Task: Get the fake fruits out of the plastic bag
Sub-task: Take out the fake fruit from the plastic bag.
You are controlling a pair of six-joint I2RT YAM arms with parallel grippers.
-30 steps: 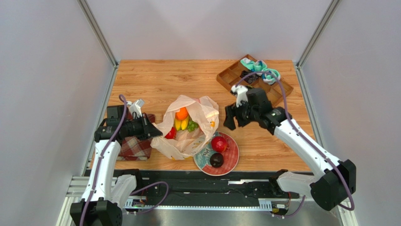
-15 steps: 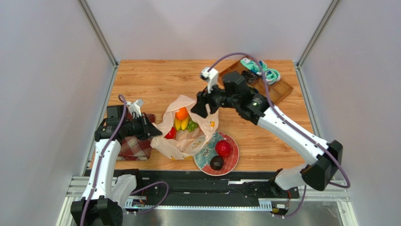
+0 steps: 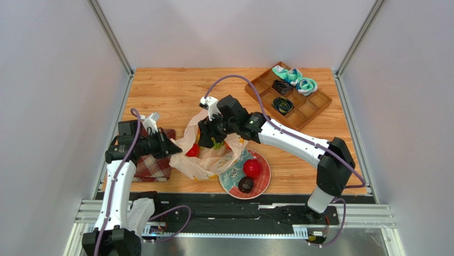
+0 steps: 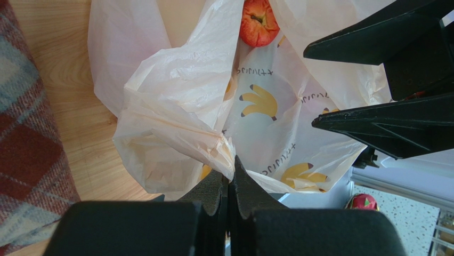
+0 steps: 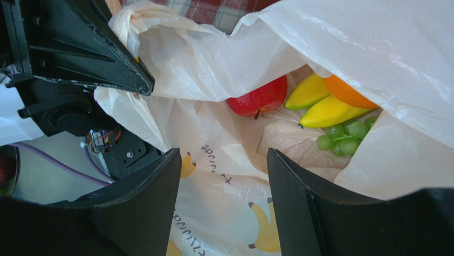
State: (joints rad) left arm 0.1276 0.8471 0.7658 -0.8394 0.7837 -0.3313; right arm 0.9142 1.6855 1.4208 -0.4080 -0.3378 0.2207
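The left end effector point(image 4: 229, 178) is pinching the plastic bag point(image 3: 205, 160) rim to hold its mouth open; the right end effector point(image 5: 221, 157), spread wide, is hovering over the fake fruits point(image 5: 319, 109) inside.

Cream bag point(image 4: 176, 106), yellow banana print; red apple point(image 5: 258, 98); green grapes point(image 5: 341, 136)

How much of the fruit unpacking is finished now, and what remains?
Done: a red fruit and a dark fruit lie on the plate. In hand: the left gripper pinches the plastic bag; the open right gripper hangs at its mouth. Left: red apple, bananas, orange, grapes inside.
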